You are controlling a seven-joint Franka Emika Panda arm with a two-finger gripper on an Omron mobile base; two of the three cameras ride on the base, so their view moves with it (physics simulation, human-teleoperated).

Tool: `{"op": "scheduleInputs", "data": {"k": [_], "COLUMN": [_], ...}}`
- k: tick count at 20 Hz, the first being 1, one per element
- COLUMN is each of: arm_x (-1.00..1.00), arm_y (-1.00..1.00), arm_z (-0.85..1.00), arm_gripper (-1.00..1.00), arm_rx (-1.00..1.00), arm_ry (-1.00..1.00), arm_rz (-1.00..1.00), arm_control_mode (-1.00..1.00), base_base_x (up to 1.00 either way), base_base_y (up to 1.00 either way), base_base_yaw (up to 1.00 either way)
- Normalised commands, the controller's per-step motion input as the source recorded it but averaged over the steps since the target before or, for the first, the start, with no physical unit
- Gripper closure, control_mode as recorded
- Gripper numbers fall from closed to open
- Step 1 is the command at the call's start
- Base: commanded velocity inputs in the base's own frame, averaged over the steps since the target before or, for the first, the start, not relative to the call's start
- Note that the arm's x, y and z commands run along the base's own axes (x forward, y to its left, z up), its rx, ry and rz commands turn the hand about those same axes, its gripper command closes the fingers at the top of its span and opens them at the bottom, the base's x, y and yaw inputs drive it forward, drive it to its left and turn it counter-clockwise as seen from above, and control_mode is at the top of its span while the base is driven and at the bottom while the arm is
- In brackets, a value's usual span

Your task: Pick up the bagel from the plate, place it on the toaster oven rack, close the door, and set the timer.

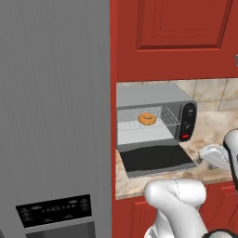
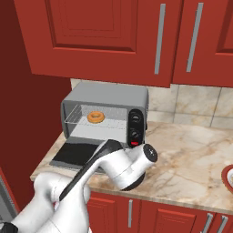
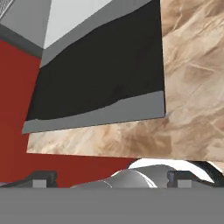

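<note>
Near, at the bench [image 2: 191, 168] front edge: white arm bent low, hand over the marble just beside the open door [image 2: 75, 154]. Jaws [image 3: 113, 178] spread wide apart in the hand view, nothing between them; two dark fingertips [image 3: 41, 178] far from each other at the bottom.

Just past the hand: door folded down flat on its lower hinge, dark glass [image 3: 100, 74] facing up, grey frame around it, front edge reaching close to the bench edge. Marble surface to the right of the door, red cabinet fronts below.

Further: grey oven [image 1: 153, 95] standing on the bench against the red side wall, opening uncovered. Inside, wire rack [image 1: 139, 124] level, about mid height. Bagel [image 1: 147, 119] lying flat on the rack, near the middle, slightly toward the back, apart from the jaws and from the door. Black control panel [image 2: 135, 129] on the right side of the oven, with knobs and a small red button at the bottom.

Far: beige tile wall behind, red upper cabinets [image 2: 113, 27] with silver handles above. Grey fridge [image 1: 51, 116] on the left in the left base view. Red plate rim [image 2: 227, 175] at the right edge of the right base view, well apart from the oven.
</note>
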Motion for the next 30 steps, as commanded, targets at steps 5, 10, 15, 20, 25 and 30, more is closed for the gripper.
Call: {"op": "scheduleInputs", "data": {"k": [5,10,15,20,25,30], "arm_x": [0.49,0.15,0.10,0.31,0.36,0.25], "arm_y": [-0.03,-0.03,-0.01,0.00,0.00,0.00], "arm_z": [-0.14,-0.47,-0.48,-0.19,-0.11,-0.19], "arm_gripper": [-1.00,-1.00,-1.00,-1.00,-1.00,-1.00], "arm_rx": [0.29,0.19,0.09,0.05,0.04,0.03], "arm_ry": [0.12,0.11,0.06,0.00,0.00,0.00], "arm_rz": [-0.06,-0.05,-0.07,-0.06,-0.04,-0.03], "arm_control_mode": [-1.00,-1.00,-1.00,-1.00,-1.00,-1.00], "base_base_x": [0.00,0.00,0.00,0.00,0.00,0.00], "base_base_y": [0.00,0.00,0.00,0.00,0.00,0.00], "base_base_yaw": [0.00,0.00,0.00,0.00,0.00,0.00]}}
